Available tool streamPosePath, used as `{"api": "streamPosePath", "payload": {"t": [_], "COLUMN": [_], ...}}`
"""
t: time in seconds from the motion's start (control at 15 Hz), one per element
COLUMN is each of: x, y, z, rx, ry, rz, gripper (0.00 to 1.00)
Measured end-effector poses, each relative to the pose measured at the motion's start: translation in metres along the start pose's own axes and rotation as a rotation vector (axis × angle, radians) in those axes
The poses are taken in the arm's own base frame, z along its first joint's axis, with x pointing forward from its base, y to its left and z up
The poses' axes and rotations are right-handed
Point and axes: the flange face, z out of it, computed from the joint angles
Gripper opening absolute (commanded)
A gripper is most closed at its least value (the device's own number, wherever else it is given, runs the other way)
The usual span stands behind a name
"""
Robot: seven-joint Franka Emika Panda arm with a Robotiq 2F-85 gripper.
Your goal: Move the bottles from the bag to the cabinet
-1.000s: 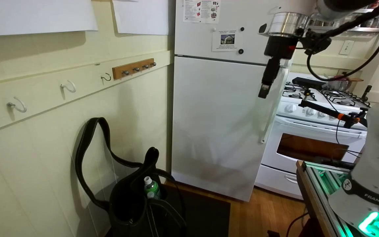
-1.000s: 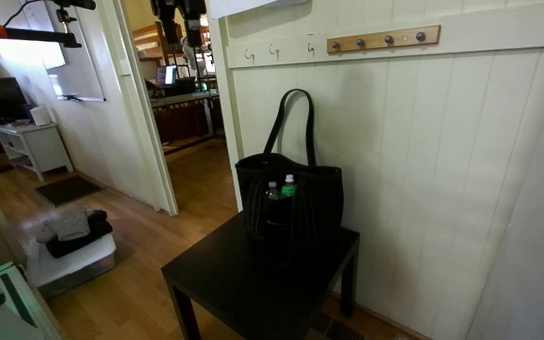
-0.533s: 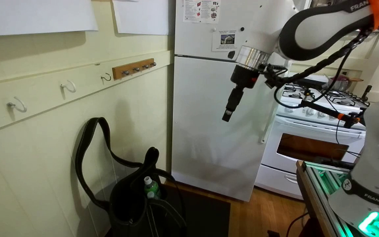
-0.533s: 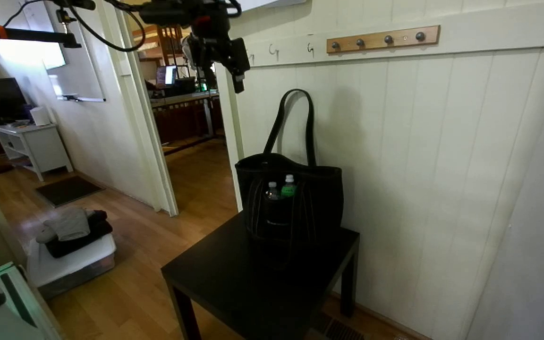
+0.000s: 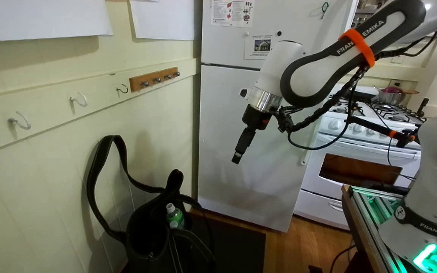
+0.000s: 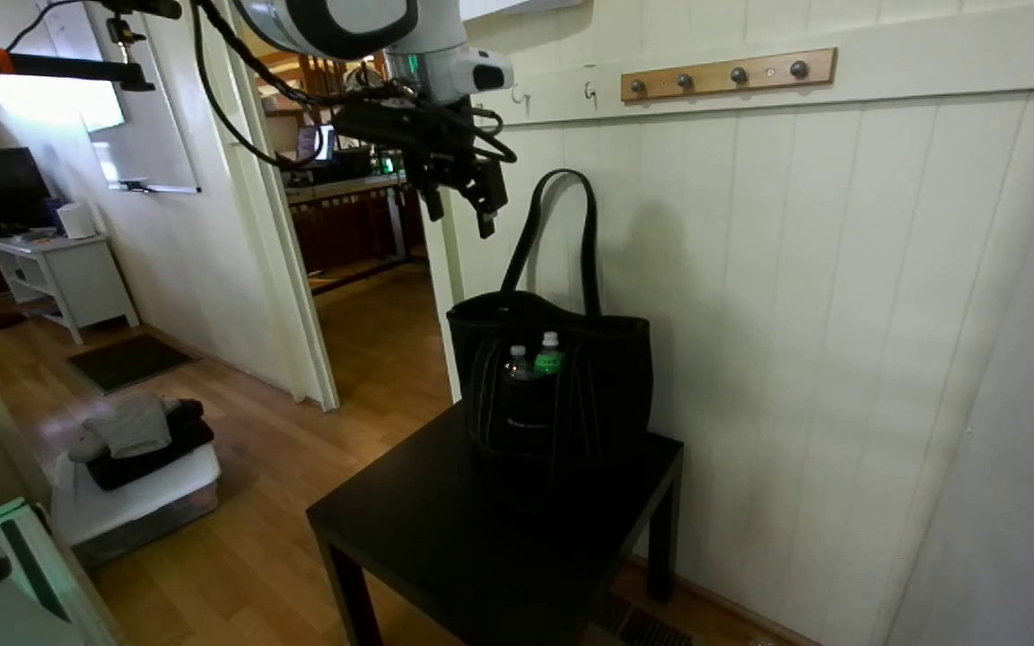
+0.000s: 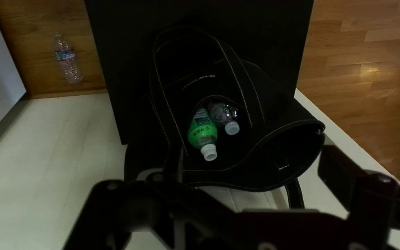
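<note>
The black bag stands upright on a low black table, its strap looping up against the wall. A green bottle with a white cap and a clear bottle stand side by side in its outer pocket. Both also show in an exterior view as the green bottle and the clear bottle. My gripper is open and empty, with its fingers wide apart. In an exterior view the gripper hangs above the bag, apart from it. I cannot tell which thing is the cabinet.
The low black table holds the bag. A clear bottle lies on the floor beside the table. A white fridge and a stove stand near the arm. Hooks stick out of the wall.
My arm has swung towards the bag and come lower, the gripper moving left and down in one exterior view and right and down in another. The bag and bottles have not moved.
</note>
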Motion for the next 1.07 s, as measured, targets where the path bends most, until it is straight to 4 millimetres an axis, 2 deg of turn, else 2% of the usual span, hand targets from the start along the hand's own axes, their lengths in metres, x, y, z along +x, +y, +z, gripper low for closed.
{"api": "streamPosePath", "payload": {"t": [0.47, 0.67, 1.07], "x": [0.013, 0.016, 0.019], "y": [0.024, 0.028, 0.027], "z": [0.053, 0.075, 0.071], "rx": [-0.015, -0.018, -0.017], "ry": [-0.028, -0.059, -0.050], "rz": [0.048, 0.051, 0.049], "gripper": [1.00, 1.00, 1.00]}}
